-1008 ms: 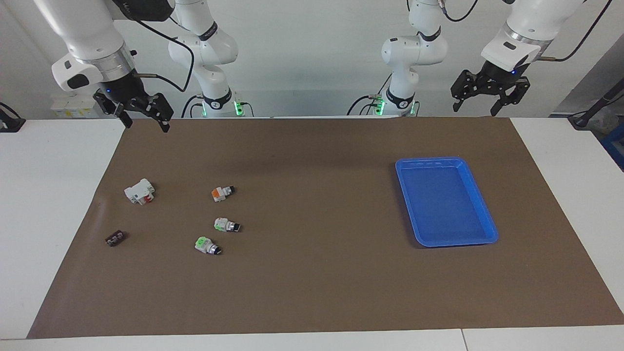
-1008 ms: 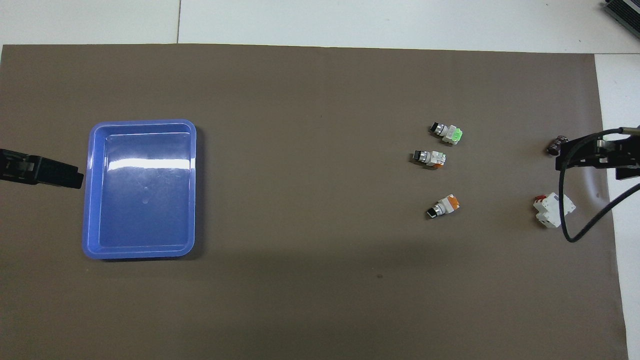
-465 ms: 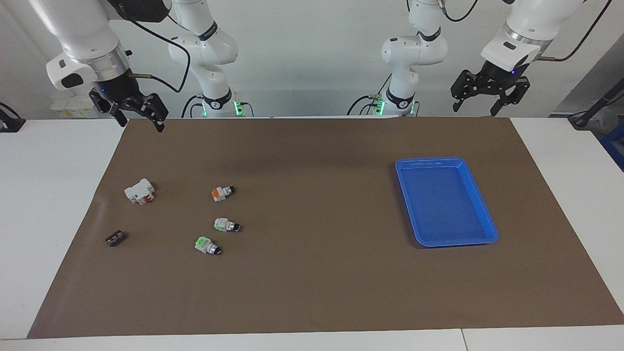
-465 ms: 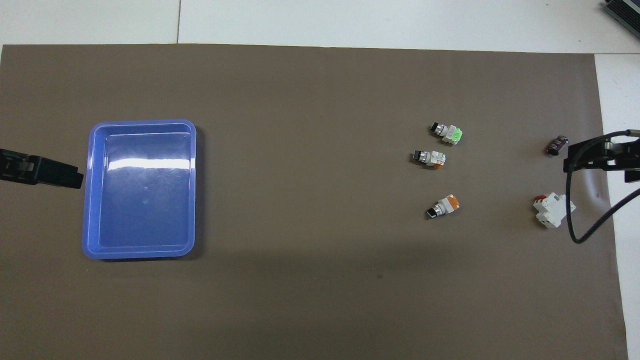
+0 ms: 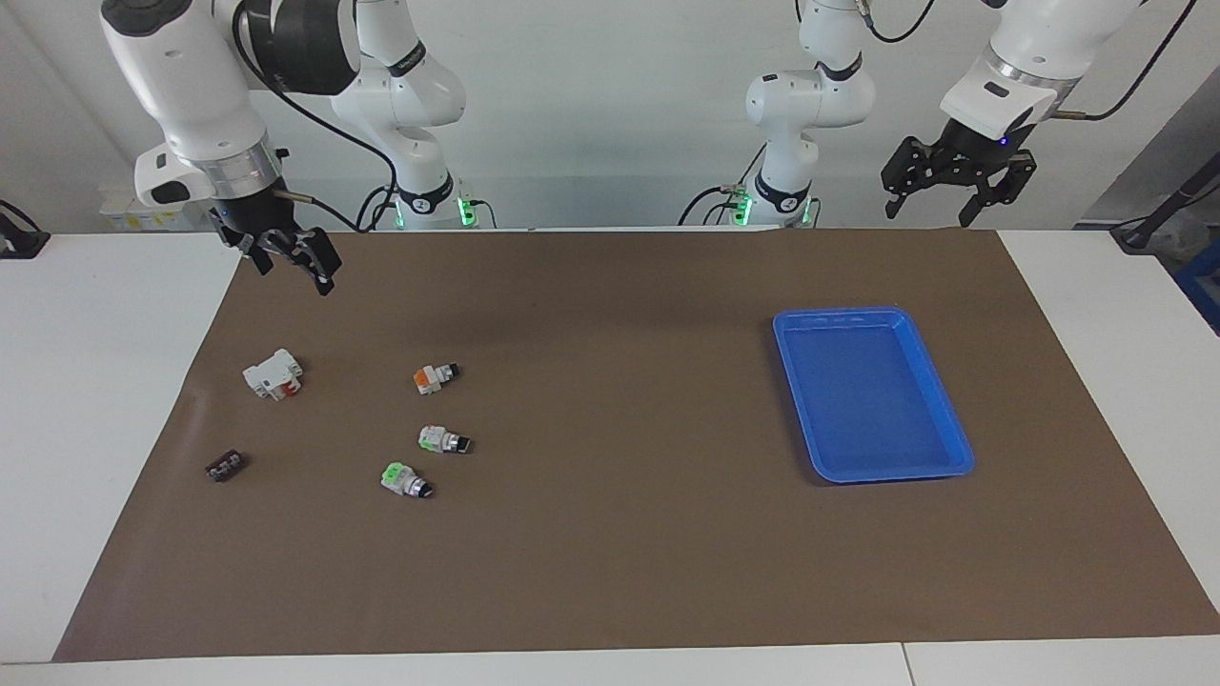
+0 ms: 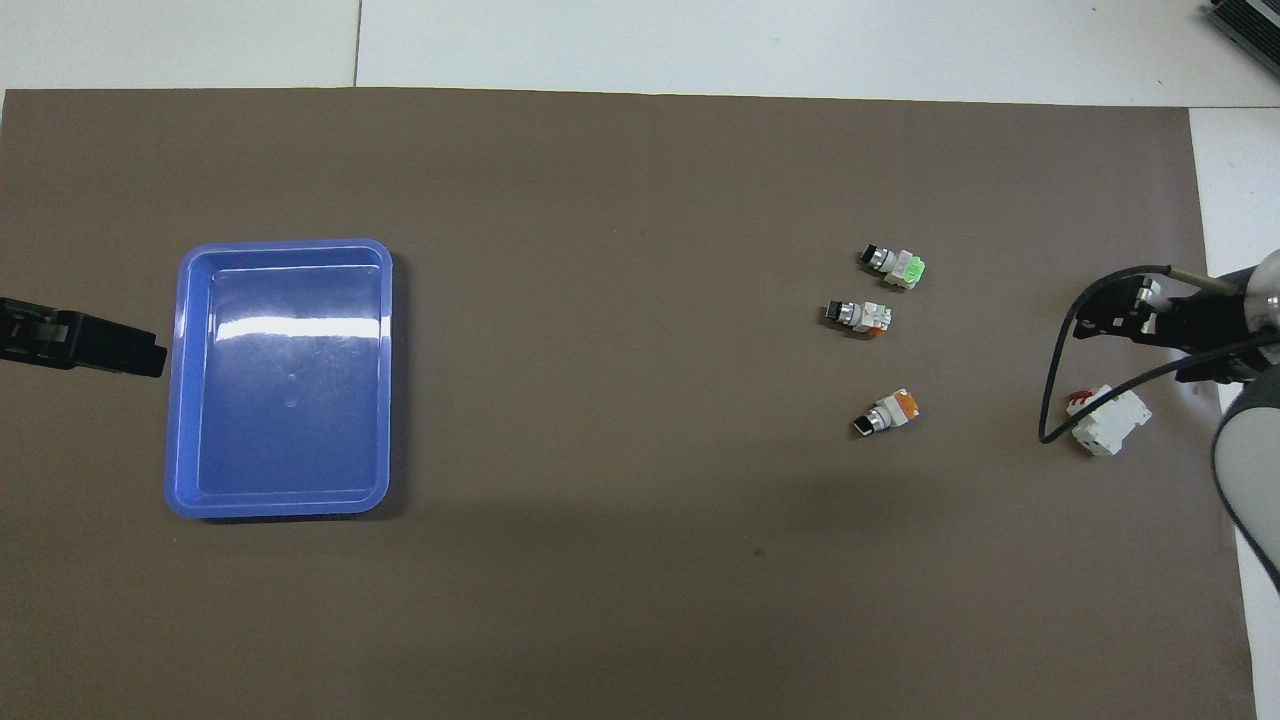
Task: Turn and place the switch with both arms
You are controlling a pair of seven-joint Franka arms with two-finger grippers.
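The switch (image 5: 436,377) (image 6: 885,413), with its orange block end, white middle and black knob, lies on the brown mat toward the right arm's end. It lies alone, with nothing touching it. My right gripper (image 5: 294,272) (image 6: 1118,316) hangs open and empty over the mat's edge, above the small dark part, well apart from the switch. At the left arm's end, my left gripper (image 5: 932,202) (image 6: 120,348) waits high in the air beside the blue tray (image 5: 891,474) (image 6: 285,245), open and empty.
Farther from the robots than the switch lie a white-and-silver switch (image 5: 443,440) (image 6: 858,316) and a green-block switch (image 5: 405,479) (image 6: 893,264). A small dark part (image 5: 225,466) lies near the mat's edge. The blue tray holds nothing. A cable (image 6: 1050,400) loops from the right wrist.
My right gripper has turned and swung in from the table's edge over the mat, toward the breaker, now covering the dark part from above. The left arm and all parts stayed still.
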